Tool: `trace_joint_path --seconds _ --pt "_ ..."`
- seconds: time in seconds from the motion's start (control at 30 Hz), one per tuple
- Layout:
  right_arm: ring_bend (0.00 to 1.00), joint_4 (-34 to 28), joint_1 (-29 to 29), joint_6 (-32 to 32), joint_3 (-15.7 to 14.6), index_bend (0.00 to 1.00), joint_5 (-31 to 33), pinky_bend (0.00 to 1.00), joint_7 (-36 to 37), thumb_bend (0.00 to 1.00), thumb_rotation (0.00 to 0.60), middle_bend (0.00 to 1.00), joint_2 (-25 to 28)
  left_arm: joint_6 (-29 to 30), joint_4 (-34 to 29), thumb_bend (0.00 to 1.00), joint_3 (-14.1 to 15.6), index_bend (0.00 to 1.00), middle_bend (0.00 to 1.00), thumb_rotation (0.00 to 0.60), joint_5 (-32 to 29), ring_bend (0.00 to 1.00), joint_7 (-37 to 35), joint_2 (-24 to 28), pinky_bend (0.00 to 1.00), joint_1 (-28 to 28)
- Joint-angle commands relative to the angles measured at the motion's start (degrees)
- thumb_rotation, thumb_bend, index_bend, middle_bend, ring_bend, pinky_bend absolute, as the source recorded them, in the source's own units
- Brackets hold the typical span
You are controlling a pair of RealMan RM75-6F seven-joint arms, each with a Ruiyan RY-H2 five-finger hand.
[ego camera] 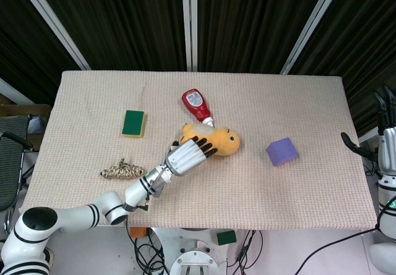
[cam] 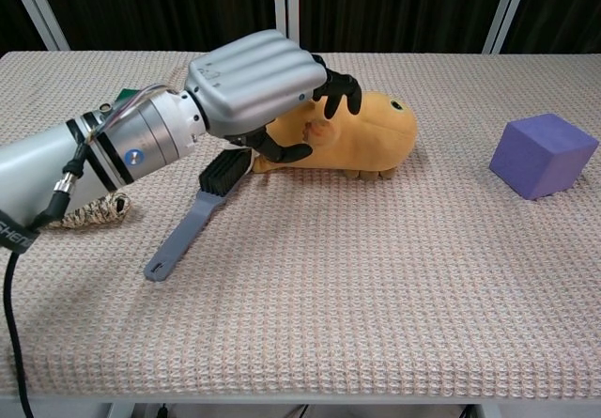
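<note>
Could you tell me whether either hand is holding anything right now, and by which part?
The left hand is closing over the plush hamster's rear; a firm hold cannot be told.

I see dark ribbed wall panels point(ego camera: 124, 21) with pale struts across the top, cables point(ego camera: 154, 250) at bottom centre.
</note>
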Motion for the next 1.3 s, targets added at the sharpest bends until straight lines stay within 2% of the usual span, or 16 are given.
trace_joint_path --seconds 0.03,0.3,0.57,0.7,0.8,0.87,1.07,1.17,1.3 --pt "0.0 -0.02 -0.15 -0.15 0.06 0.0 0.24 0.0 0.28 0.2 0.6 0.0 0.06 0.85 2.2 0.3 0.5 0.34 0.43 0.6 0.54 0.4 0.97 -1.03 0.63 -1.03" --pt "0.0 0.1 -0.02 -0.74 0.07 0.0 0.13 0.0 0.33 0.2 0.6 0.0 -0.13 1.86 6.49 0.31 1.75 0.43 0.49 0.6 0.58 0.45 0.14 -2.8 0.68 -2.41" --pt "0.0 -0.15 0.2 -1.18 0.24 0.0 0.16 0.0 -0.08 0.2 0.6 0.0 -0.27 2.06 8.76 0.33 2.48 0.59 0.61 0.6 -0.2 0.57 -0.06 -3.5 0.79 -3.21" --pt "0.0 -0.37 0.19 -1.33 0.24 0.0 0.13 0.0 -0.23 0.2 0.6 0.0 -0.19 2.21 9.26 0.43 3.12 0.61 0.63 0.6 -0.59 0.59 -1.06 -3.62 0.8 -3.3" --pt "0.0 -0.44 0.18 -1.27 0.27 0.0 0.03 0.0 -0.31 0.2 0.6 0.0 -0.23 2.91 9.93 0.46 3.26 0.62 0.63 0.6 -0.85 0.59 -1.38 -3.88 0.81 -3.23" --pt "0.0 -0.55 0.12 -1.31 0.2 0.0 -0.02 0.0 -0.33 0.2 0.6 0.0 -0.18 3.78 10.42 0.44 3.54 0.59 0.62 0.6 -0.46 0.58 -1.1 -3.9 0.81 -3.25" --pt "0.0 -0.68 0.01 -1.42 0.16 0.0 0.03 0.0 -0.31 0.2 0.6 0.0 -0.22 6.02 10.67 0.33 4.6 0.34 0.48 0.6 0.84 0.47 -1.47 -3.39 0.73 -3.46" --pt "0.0 -0.62 -0.08 -1.41 0.07 0.0 -0.03 0.0 -0.39 0.2 0.6 0.0 -0.29 6.8 10.8 0.29 4.97 0.28 0.43 0.6 1.09 0.44 -1.53 -3.43 0.71 -3.41" --pt "0.0 -0.62 -0.16 -1.62 0.07 0.0 0.2 0.0 -0.29 0.2 0.6 0.0 -0.29 6.43 11.32 0.29 5.44 0.28 0.43 0.6 0.79 0.43 -0.65 -3.52 0.71 -3.34"
